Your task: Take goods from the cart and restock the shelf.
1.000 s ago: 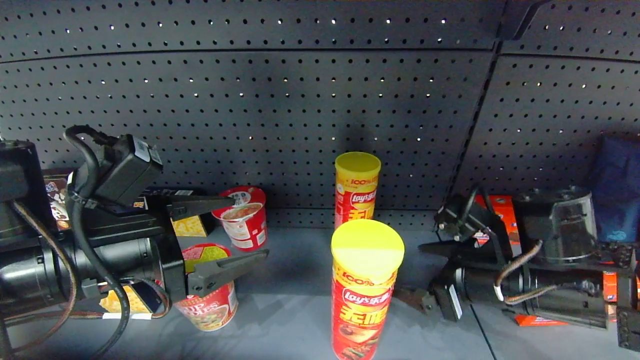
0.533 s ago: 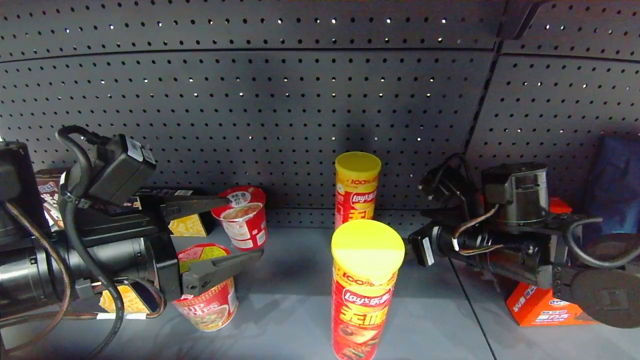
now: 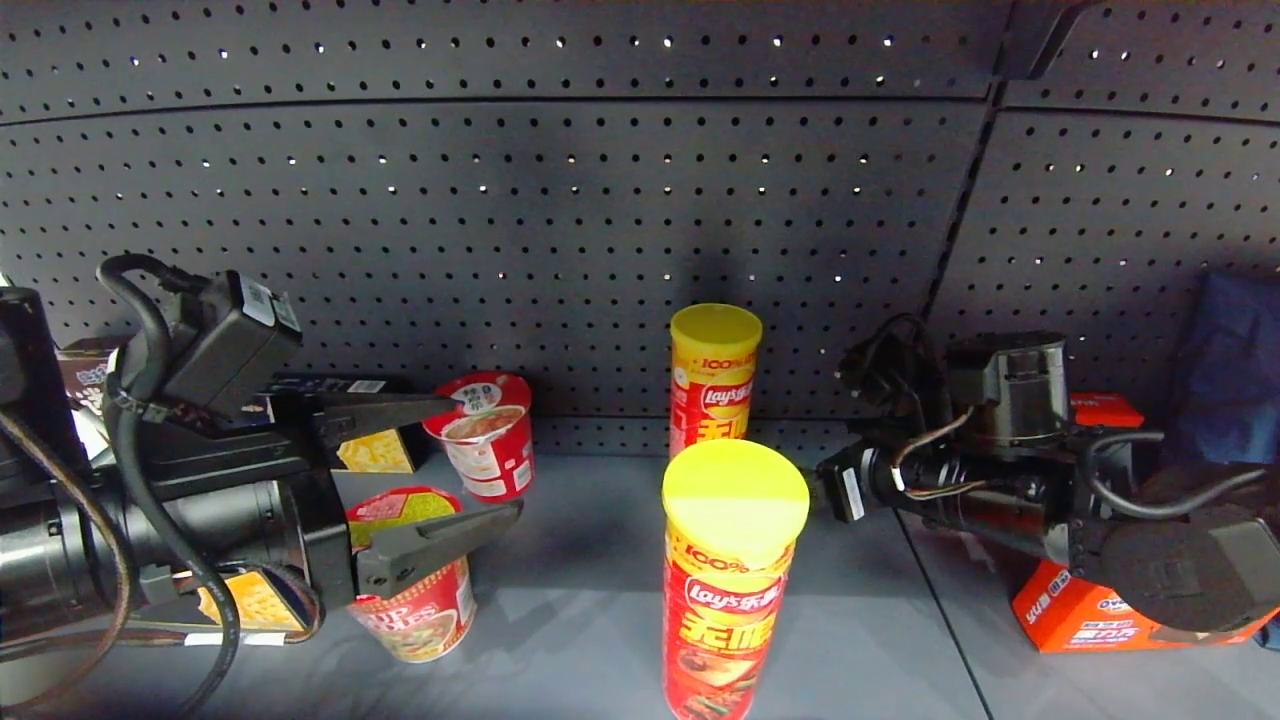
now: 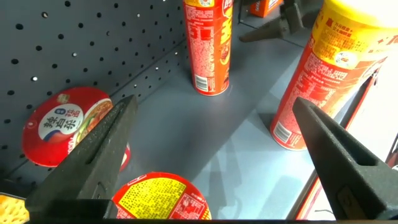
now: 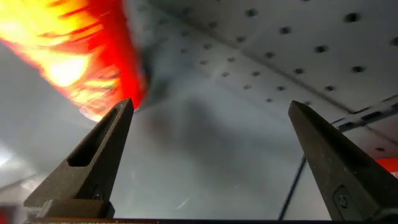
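Two red chips cans with yellow lids stand mid-shelf: one at the front (image 3: 733, 580), one at the back (image 3: 713, 375). Left of them are a red cup of noodles (image 3: 485, 435) by the pegboard and a second cup (image 3: 415, 580) nearer the front. My left gripper (image 3: 488, 456) is open and empty, with one finger above the front cup and the other by the back cup. The left wrist view has both cans (image 4: 208, 43) (image 4: 323, 74) beyond its fingers. My right arm (image 3: 1000, 480) lies right of the cans. The right gripper (image 5: 210, 104) is open and empty, with a blurred red can (image 5: 68, 56) beside it.
An orange box (image 3: 1080, 600) lies on the shelf under the right arm, and a dark blue bag (image 3: 1230, 370) stands at the far right. Small boxes (image 3: 375, 450) sit behind the left gripper. A black pegboard wall (image 3: 560, 200) backs the shelf, with an upright divider (image 3: 950, 240).
The right arm has swung left toward the chips cans, uncovering the orange box. The left arm has drawn back slightly to the left, still open.
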Tool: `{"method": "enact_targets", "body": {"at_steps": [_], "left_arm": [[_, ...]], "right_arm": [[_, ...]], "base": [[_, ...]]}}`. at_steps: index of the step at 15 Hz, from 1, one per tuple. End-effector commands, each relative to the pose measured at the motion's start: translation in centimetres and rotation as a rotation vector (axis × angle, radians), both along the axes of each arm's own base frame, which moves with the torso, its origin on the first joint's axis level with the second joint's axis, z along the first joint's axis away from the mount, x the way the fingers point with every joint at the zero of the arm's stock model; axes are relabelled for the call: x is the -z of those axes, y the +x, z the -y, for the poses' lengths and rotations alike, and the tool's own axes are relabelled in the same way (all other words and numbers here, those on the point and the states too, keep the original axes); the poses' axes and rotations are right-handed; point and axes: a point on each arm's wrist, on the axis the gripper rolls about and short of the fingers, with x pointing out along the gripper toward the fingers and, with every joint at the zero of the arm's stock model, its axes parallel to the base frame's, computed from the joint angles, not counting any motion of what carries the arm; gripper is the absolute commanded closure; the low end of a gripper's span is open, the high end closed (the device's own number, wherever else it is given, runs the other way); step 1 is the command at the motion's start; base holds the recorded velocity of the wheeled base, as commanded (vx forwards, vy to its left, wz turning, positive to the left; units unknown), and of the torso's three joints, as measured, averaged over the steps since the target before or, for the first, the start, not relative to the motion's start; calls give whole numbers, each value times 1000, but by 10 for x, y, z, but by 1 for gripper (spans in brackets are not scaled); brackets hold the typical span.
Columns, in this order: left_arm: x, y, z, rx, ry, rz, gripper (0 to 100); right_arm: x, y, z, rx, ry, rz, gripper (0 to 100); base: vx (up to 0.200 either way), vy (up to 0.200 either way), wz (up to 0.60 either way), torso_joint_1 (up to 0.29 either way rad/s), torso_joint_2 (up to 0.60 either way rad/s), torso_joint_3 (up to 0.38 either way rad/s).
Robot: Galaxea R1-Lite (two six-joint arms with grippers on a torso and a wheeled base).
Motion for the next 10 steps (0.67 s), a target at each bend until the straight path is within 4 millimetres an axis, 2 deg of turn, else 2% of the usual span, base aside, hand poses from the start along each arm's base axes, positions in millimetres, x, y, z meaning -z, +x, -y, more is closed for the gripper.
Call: {"method": "enact_targets", "body": {"at_steps": [1, 6, 10], "left_arm": [[0, 0, 0, 0, 0, 0, 0], [4, -1, 0, 0, 3, -9, 0], [5, -2, -1, 0, 4, -12, 0]], "right_arm": [[6, 7, -3, 4, -6, -9, 0], [8, 19, -15, -9, -2, 1, 0], [9, 21, -21, -23, -2, 3, 0]], "base": [[0, 0, 0, 0, 0, 0], [0, 0, 0, 0, 0, 0], [0, 0, 0, 0, 0, 0]]}}
